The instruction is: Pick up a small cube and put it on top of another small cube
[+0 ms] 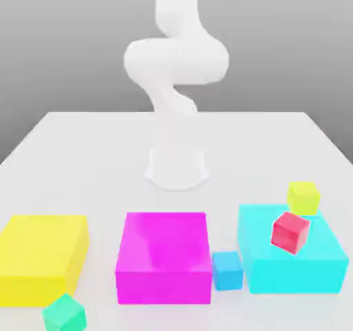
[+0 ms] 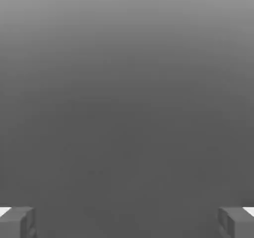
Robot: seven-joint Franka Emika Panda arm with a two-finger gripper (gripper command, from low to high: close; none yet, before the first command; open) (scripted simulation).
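Hand (image 2: 127, 223) open and empty; small cube (image 1: 65, 314) teal-green, plain, matte.

Pale tabletop (image 1: 234, 143) — bare sheen, grey backdrop (image 1: 76, 47) — darker toward the table.

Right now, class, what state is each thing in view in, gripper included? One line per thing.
Gripper: open, empty.
Red cube: tilted.
Green cube: turned corner-on to the view.
Blue cube: upright.
Yellow block: flat on the table.
Pink block: flat.
Cyan block: flat.
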